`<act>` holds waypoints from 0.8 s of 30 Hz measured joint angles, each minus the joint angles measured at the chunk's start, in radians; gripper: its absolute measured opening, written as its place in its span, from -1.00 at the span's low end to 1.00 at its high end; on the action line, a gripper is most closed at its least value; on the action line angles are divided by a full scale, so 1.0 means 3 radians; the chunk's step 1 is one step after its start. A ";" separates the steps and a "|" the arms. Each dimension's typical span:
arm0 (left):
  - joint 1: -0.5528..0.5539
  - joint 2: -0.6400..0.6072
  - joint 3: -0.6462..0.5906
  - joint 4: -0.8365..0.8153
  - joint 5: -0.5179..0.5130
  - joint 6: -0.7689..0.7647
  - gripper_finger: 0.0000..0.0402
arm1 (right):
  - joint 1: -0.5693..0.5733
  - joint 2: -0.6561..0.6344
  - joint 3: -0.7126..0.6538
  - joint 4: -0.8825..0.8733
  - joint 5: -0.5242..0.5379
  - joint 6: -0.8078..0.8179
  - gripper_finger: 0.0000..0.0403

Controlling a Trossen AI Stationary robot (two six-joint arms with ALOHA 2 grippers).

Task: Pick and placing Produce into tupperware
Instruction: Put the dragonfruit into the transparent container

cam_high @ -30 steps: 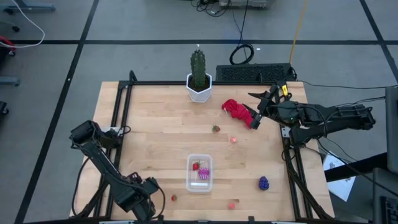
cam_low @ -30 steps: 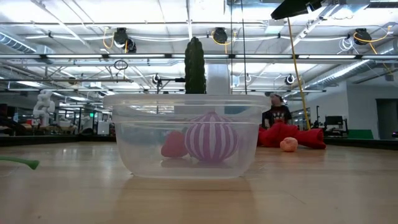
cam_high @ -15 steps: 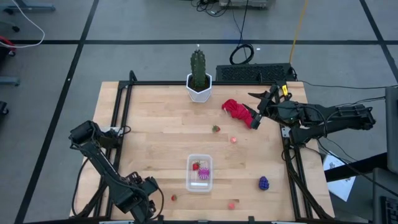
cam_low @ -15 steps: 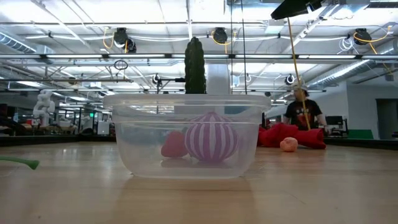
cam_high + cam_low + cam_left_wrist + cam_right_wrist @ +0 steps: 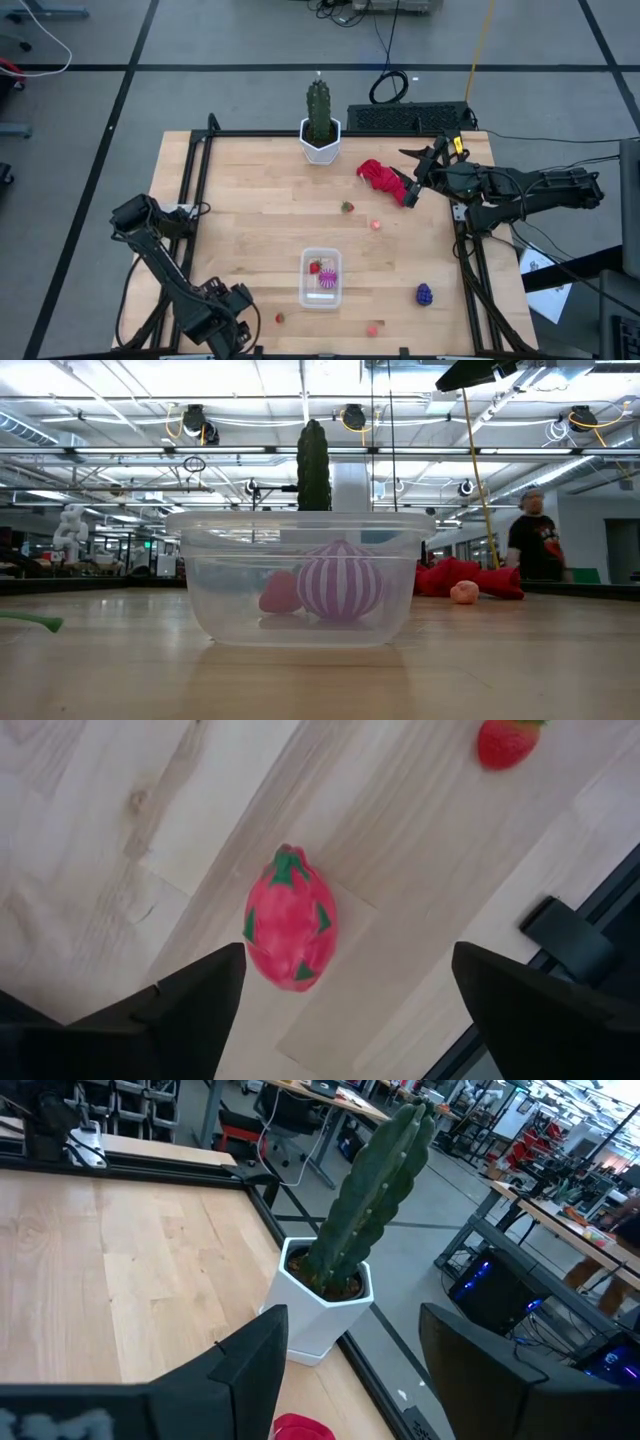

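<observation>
**Tabletop inventory: produce and container, mid-task**

Change since the earlier frames: in the low view a person (image 5: 536, 535) in the room behind now stands far right, having crossed from near the centre; the left gripper (image 5: 238, 335) has barely moved at the bottom-left edge of the high view. All else is unmoved.

- Tupperware (image 5: 321, 278): clear, lower centre of the high view. Holds a strawberry (image 5: 315, 267) and a magenta striped round piece (image 5: 328, 281), side by side in the low view.
- Loose strawberry (image 5: 280, 318): lower left of the container, on bare wood.
- Pink dragon-fruit piece (image 5: 291, 931): between the left gripper's two dark fingers, nearer the left one, in the left wrist view; fingers spread wide apart, touching nothing.
- Small strawberry (image 5: 347, 207): centre of the table.
- Pink piece (image 5: 376, 225): just right of it.
- Pink piece (image 5: 372, 328): bottom edge, right of the container.
- Purple grape bunch (image 5: 424, 294): lower right.
- Red cloth (image 5: 383, 177): upper right, beside the right gripper (image 5: 410, 193); its fingers stand apart in the right wrist view, with the cloth showing between them at the bottom.
- Cactus (image 5: 319, 108) in white pot: top centre.
</observation>
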 joint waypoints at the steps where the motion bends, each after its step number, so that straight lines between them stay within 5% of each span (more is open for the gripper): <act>1: -0.0006 0.0000 0.0000 0.0001 0.0000 -0.0004 0.81 | 0.0000 0.0000 0.0000 -0.0001 0.0000 0.0000 0.09; 24: -0.0022 0.0010 -0.0338 0.0210 0.0232 -0.0174 0.81 | -0.0001 -0.0001 0.0000 -0.0025 0.0000 0.0048 0.09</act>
